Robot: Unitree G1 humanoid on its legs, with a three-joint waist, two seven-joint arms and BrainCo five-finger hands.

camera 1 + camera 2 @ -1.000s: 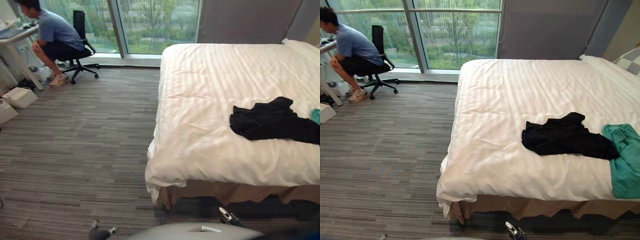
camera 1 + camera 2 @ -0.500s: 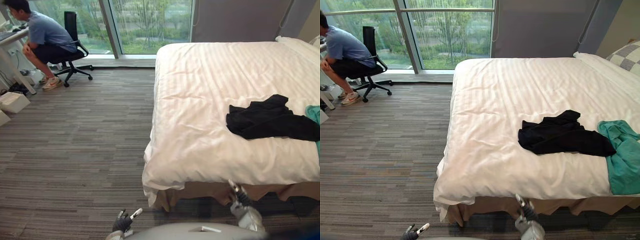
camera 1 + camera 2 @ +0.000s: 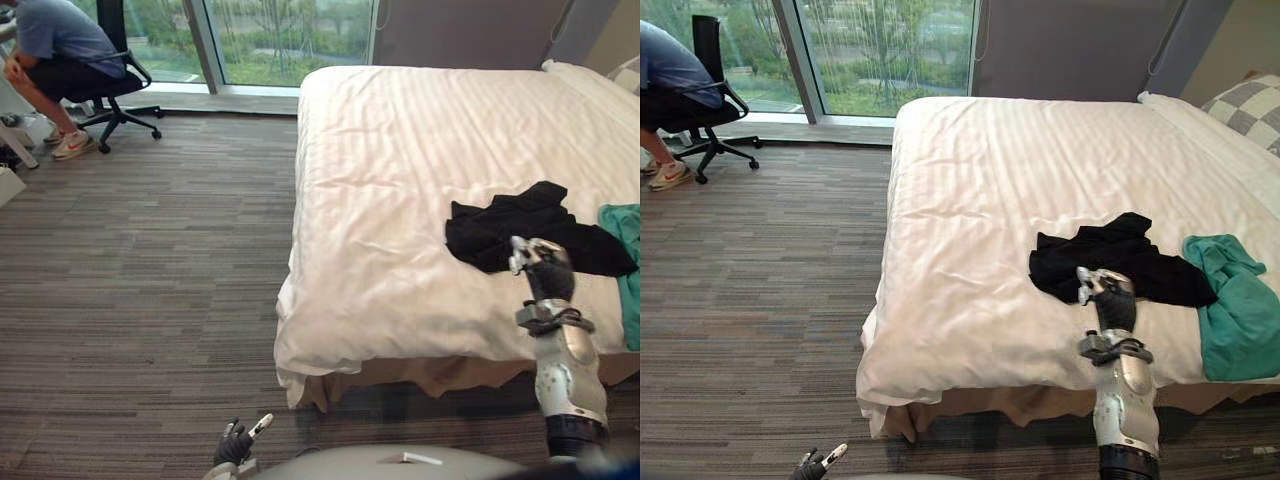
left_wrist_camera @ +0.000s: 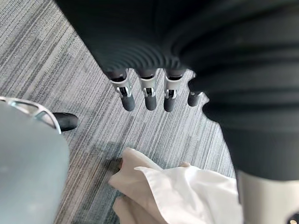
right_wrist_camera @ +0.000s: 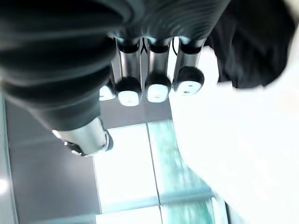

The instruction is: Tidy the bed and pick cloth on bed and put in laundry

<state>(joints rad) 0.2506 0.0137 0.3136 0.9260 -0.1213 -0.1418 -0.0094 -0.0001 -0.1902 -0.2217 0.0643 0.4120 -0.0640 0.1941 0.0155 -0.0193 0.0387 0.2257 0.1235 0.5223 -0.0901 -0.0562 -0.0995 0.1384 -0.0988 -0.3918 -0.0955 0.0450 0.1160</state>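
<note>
Now the right hand point(image 3: 1108, 292) is closing its empty fingers just beside the black cloth point(image 3: 1110, 245) on the bed point(image 3: 980, 180), so a careless grab could pinch the sheet point(image 3: 960, 310) too.

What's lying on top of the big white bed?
A black cloth lies on the bed, with a green cloth beside it. The right robot hand is right by the black cloth. Anything under the cloths is hidden.
</note>
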